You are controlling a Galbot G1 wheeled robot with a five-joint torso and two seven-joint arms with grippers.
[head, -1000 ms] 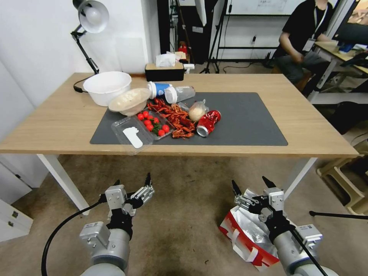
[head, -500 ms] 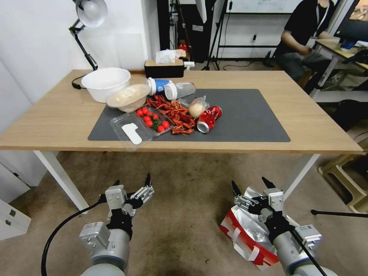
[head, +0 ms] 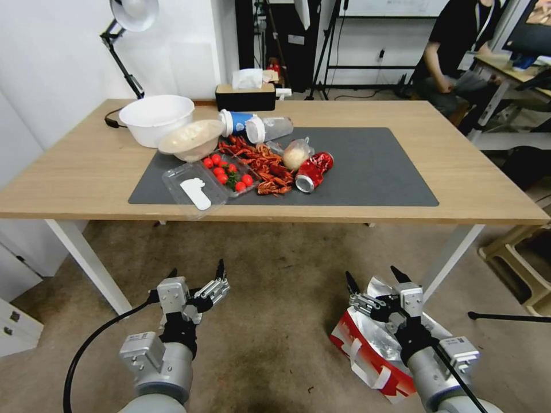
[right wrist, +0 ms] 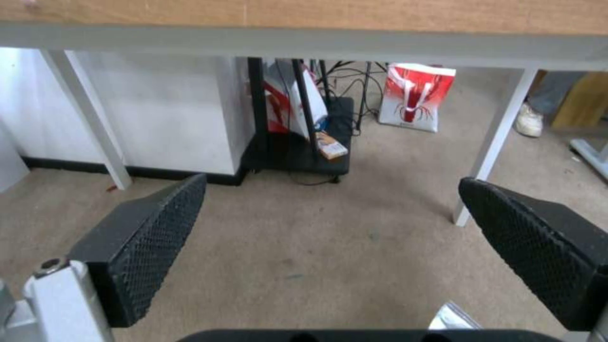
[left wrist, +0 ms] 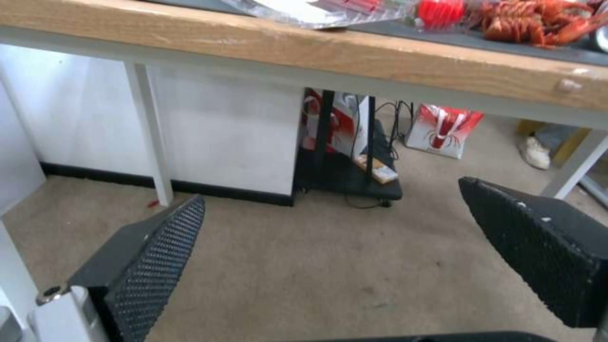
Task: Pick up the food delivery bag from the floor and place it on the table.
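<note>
Your bag stands upright on the floor at near right, foil mouth open, directly under the right gripper, whose fingers are spread wide with nothing between them, probably staged there for the grab. Left gripper hangs over bare carpet at near left, fingers also apart, idle. Table is just beyond, with a bare patch on the right of the mat, likely your drop spot. Count: one bag near you, one red-white bag far under the table, one can, two bowls, two grippers
</note>
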